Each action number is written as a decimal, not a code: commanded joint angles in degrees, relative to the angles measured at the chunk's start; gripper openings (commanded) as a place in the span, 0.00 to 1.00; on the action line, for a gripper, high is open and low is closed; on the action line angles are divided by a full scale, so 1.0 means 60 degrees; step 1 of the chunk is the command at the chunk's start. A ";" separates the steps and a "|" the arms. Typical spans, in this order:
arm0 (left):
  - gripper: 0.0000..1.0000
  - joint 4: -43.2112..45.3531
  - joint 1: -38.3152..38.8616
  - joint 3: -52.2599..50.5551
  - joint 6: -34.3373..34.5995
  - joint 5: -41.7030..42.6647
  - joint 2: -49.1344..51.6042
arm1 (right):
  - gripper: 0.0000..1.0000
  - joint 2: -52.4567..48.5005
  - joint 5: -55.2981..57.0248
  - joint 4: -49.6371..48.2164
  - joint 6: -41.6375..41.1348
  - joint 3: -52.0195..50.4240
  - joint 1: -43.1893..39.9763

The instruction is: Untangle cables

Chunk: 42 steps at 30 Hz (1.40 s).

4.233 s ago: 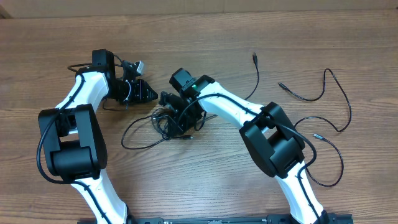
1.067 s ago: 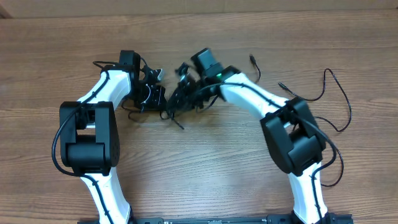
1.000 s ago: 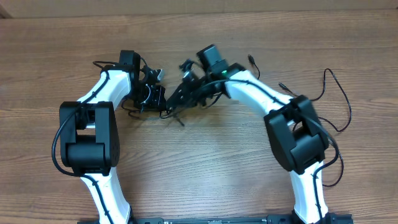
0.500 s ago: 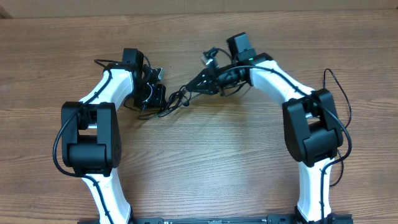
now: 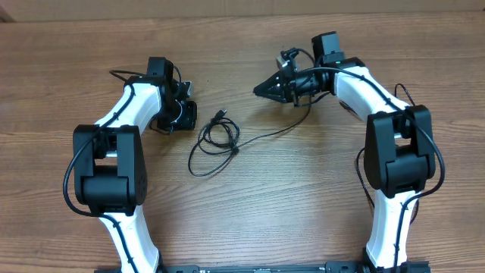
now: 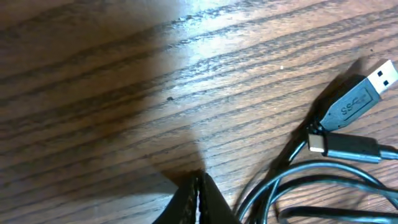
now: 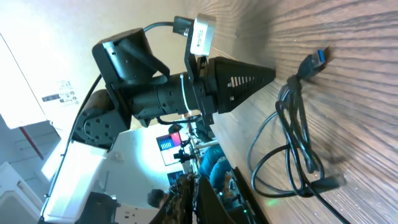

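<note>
The cables [image 5: 216, 140] lie as loose black loops on the wood table between my arms. One strand runs right from them and goes under the right arm. A USB plug [image 5: 220, 115] points up-right. My left gripper [image 5: 191, 115] is shut, its tip low on the table just left of the loops. In the left wrist view its jaws [image 6: 199, 196] are closed beside the cables [image 6: 311, 180] and a USB plug [image 6: 360, 93]. My right gripper [image 5: 259, 89] is shut, up and right of the loops. In the right wrist view I see nothing held in its jaws [image 7: 198, 199], and the cables [image 7: 292, 124] lie ahead.
More thin black cable [image 5: 399, 91] shows at the far right, mostly hidden behind the right arm. The left gripper [image 7: 242, 78] appears as a black cone in the right wrist view. The table's far edge [image 5: 242, 11] runs along the top.
The right gripper has moved right and away from the bundle. The bundle has come off it and spread into loose loops on the table. The left arm stayed about where it was.
</note>
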<state>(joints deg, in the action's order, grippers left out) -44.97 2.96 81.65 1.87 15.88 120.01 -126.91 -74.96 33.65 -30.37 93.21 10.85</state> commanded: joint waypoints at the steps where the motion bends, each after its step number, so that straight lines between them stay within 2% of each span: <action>1: 0.08 -0.0007 -0.0051 -0.0164 0.0160 -0.1035 0.0266 | 0.04 0.0273 0.0113 0.0138 0.0069 0.0164 0.0040; 4: 0.12 -0.0004 -0.0051 -0.0164 0.0164 -0.1024 0.0266 | 0.04 0.0273 0.0863 0.0900 0.0474 0.0160 0.0291; 5: 0.12 -0.0004 -0.0051 -0.0164 0.0164 -0.0991 0.0270 | 0.08 0.0273 0.1027 0.1129 0.0710 0.0157 0.0386; 7: 0.13 -0.0004 -0.0051 -0.0164 0.0168 -0.0962 0.0266 | 0.34 0.0273 0.1188 0.1639 0.1421 0.0157 0.0623; 10: 0.13 -0.0062 -0.0051 -0.0164 0.0153 -0.0882 0.0266 | 0.48 0.0273 0.1472 0.2153 0.2084 0.0157 0.0914; 13: 0.10 -0.0248 -0.0058 -0.0047 0.0127 -0.0546 0.0262 | 0.56 0.0273 0.1497 0.2459 0.2572 0.0157 0.1198; 15: 0.12 -0.0729 -0.0102 0.0284 -0.0157 0.0062 0.0262 | 0.56 0.0273 0.1497 0.2521 0.2619 0.0157 0.1388; 17: 0.18 -0.1300 -0.0135 0.0688 -0.0947 0.1100 0.0262 | 0.56 0.0273 0.1494 0.2528 0.2619 0.0157 0.1599; 18: 0.23 -0.1530 -0.0131 0.0820 -0.1395 0.1606 0.0262 | 0.56 0.0273 0.1497 0.2524 0.2619 0.0157 0.1687; 21: 0.49 -0.1843 -0.0127 0.0900 -0.2339 0.2612 0.0266 | 0.56 0.0273 0.1537 0.2590 0.2616 0.0157 0.1865; 22: 0.52 -0.1858 -0.0113 0.0889 -0.2390 0.2652 0.0266 | 0.56 0.0273 0.1665 0.2648 0.2612 0.0157 0.1891; 28: 0.48 -0.1770 -0.0102 0.0860 -0.2167 0.2623 0.0266 | 0.57 0.0273 0.2634 0.3104 0.2612 0.0157 0.1949; 35: 0.43 -0.1457 0.0127 0.0637 -0.0572 0.2605 0.0266 | 0.57 0.0273 0.2677 0.3162 0.2652 0.0157 0.1949; 42: 0.43 -0.0011 0.0568 -0.0302 0.0772 0.2186 0.0266 | 0.57 0.0273 0.3107 0.3264 0.2652 0.0157 0.1953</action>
<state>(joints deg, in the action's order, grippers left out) -46.48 5.02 82.37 0.82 29.54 120.90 -126.91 -57.93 53.12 -15.11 93.45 22.52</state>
